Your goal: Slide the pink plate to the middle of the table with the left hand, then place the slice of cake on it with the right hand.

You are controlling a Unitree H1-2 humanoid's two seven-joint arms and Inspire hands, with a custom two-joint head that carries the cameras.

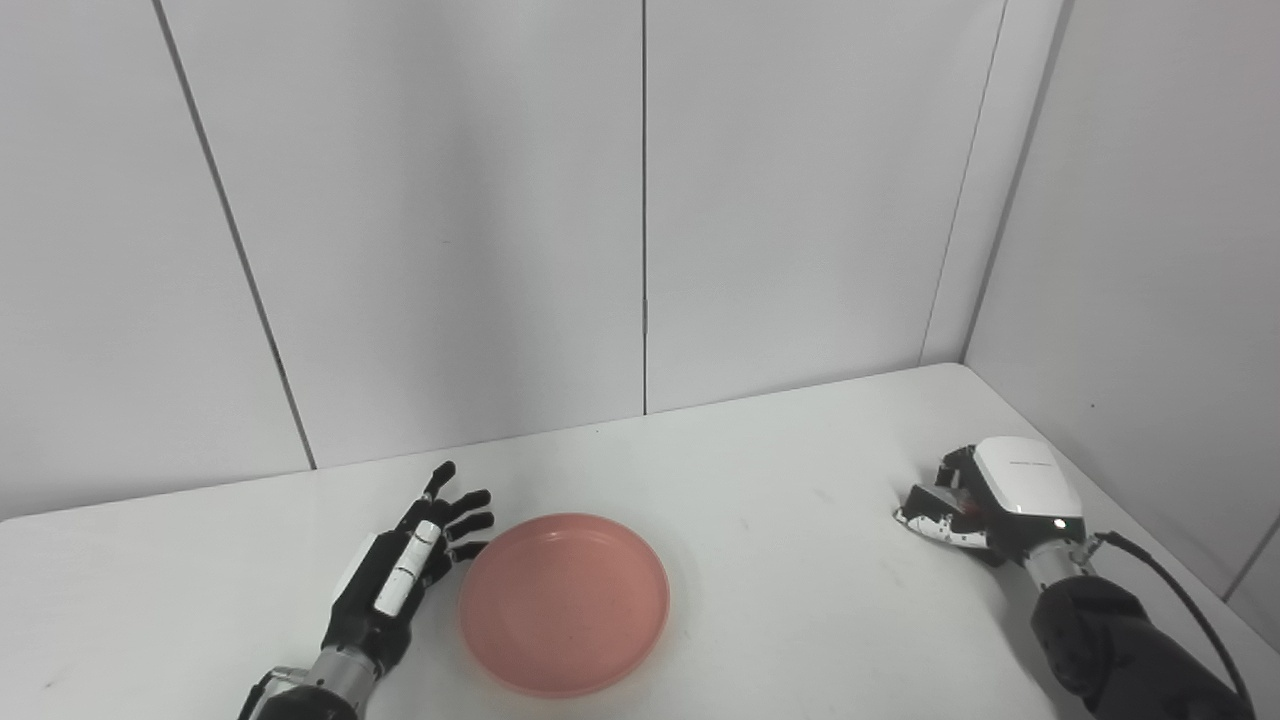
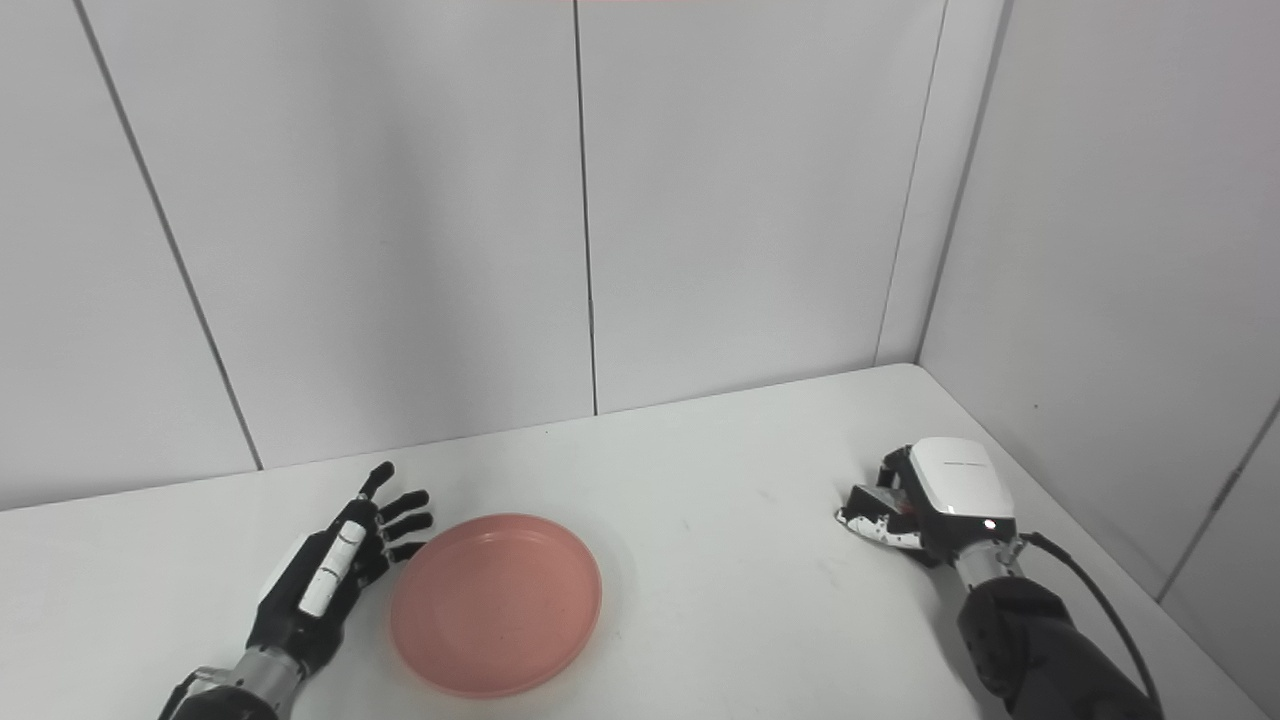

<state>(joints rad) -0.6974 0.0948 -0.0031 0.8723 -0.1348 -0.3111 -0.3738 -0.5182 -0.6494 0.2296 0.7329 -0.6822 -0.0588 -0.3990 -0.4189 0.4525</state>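
Observation:
The pink plate [image 1: 565, 602] lies flat on the white table [image 1: 780, 560], a little left of centre near the front edge, with nothing on it. My left hand [image 1: 405, 575] rests open just left of the plate, fingers spread and pointing away, its edge at the plate's rim. Far to the right, my right hand [image 1: 985, 500] sits on the table with its fingers curled down over a small white, dark-speckled piece with a reddish spot, the slice of cake [image 1: 925, 526]. Most of the slice is hidden under the hand.
Grey wall panels [image 1: 640, 200] close off the back of the table, and another wall runs along its right side. A black cable [image 1: 1165, 575] trails from the right wrist. Bare tabletop lies between the plate and the right hand.

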